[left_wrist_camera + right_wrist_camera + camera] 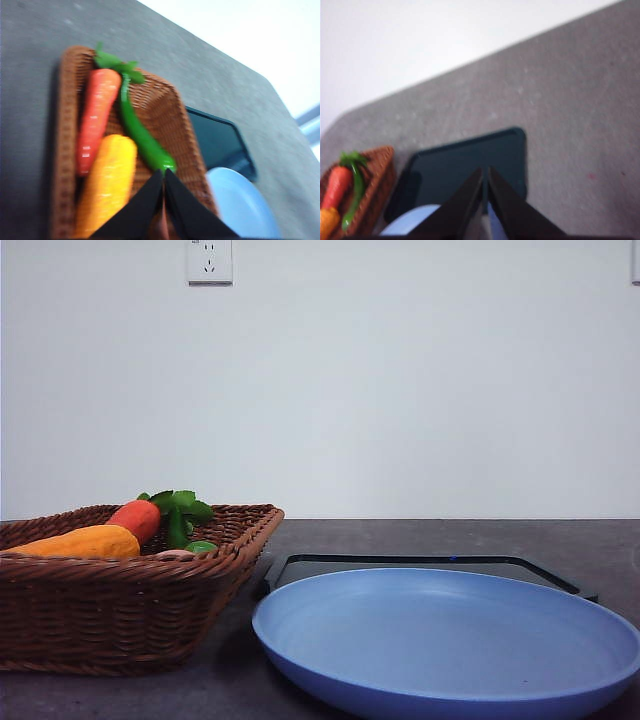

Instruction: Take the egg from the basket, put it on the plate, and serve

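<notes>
**Site Inspection: Basket, Plate and Tray on Grey Tabletop**

Behind the work area we note a plain white wall (pixel 400 390) with a socket plate (pixel 209 260) near its upper edge. Below it runs a dark grey speckled table (pixel 450 535).

On that surface we record, in descending size, the light-blue plate (pixel 450 640) at the near right, round and shallow, with nothing lying on it. Just beside it on the left stands the brown wicker basket (pixel 120 615). Behind the plate lies a flat black tray (pixel 420 565), partly hidden by the plate's rim.

Inside the basket we find an orange-yellow vegetable (pixel 85 542), a red vegetable (pixel 138 518) with green leaves (pixel 180 508), and, in the left wrist view, a long green pepper-like item (pixel 142 137) next to them. At the basket's right part a small brownish-pink curve, which we take for the egg (pixel 176 554), just clears the rim; most of it is hidden.

We observe the left gripper (pixel 164 172) above the basket with fingers pressed together. The right gripper (pixel 485 172) hangs over the tray and plate edge, fingers likewise together, grasping nothing.
</notes>
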`<state>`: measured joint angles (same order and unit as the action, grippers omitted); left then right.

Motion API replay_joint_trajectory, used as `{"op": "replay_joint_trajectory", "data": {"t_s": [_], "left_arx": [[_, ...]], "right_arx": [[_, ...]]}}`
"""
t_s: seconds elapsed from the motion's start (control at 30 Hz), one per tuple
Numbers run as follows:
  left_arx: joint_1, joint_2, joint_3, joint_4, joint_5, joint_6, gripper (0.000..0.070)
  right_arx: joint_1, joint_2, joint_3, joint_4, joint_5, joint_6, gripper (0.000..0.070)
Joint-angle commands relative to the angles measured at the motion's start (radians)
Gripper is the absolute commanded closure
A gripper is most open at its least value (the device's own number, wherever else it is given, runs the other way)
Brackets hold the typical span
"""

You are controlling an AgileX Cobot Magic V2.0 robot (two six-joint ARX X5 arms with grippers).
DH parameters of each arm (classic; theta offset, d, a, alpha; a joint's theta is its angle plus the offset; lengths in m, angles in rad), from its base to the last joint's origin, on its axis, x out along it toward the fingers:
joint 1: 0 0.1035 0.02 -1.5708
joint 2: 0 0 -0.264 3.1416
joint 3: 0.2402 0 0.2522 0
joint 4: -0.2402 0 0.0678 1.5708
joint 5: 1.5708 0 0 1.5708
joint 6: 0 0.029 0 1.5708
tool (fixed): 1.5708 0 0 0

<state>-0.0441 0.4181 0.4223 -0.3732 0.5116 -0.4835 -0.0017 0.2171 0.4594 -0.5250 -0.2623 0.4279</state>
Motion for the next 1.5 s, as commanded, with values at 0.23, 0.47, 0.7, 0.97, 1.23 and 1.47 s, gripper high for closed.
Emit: {"op": "replay_joint_trajectory", "data": {"t_s": [0.23, 0.47, 0.7, 0.97, 1.23, 1.47], "left_arx": [[-0.052, 0.313, 0.225, -0.165, 0.121, 0.175, 0.0700], [-0.147, 0.446, 0.278, -0.204, 0.147, 0.222, 0.0700], [-0.191, 0.480, 0.278, -0.190, 0.146, 0.221, 0.0561], [-0.194, 0.482, 0.278, -0.164, 0.146, 0.202, 0.0427], [-0.194, 0.482, 0.278, -0.161, 0.146, 0.203, 0.0396], [-0.194, 0.482, 0.278, -0.158, 0.146, 0.203, 0.0389]], "right_arx": [[0.000, 0.274, 0.189, -0.183, -0.090, -0.184, 0.0700], [0.000, 0.496, 0.248, -0.317, -0.162, -0.294, 0.0700], [0.019, 0.707, 0.237, -0.329, -0.259, -0.336, 0.0693], [0.104, 0.910, 0.206, -0.240, -0.262, -0.329, 0.0477], [0.188, 1.071, 0.198, -0.058, -0.261, -0.249, 0.0477], [0.257, 1.202, 0.198, 0.056, -0.262, -0.197, 0.0485]]}}
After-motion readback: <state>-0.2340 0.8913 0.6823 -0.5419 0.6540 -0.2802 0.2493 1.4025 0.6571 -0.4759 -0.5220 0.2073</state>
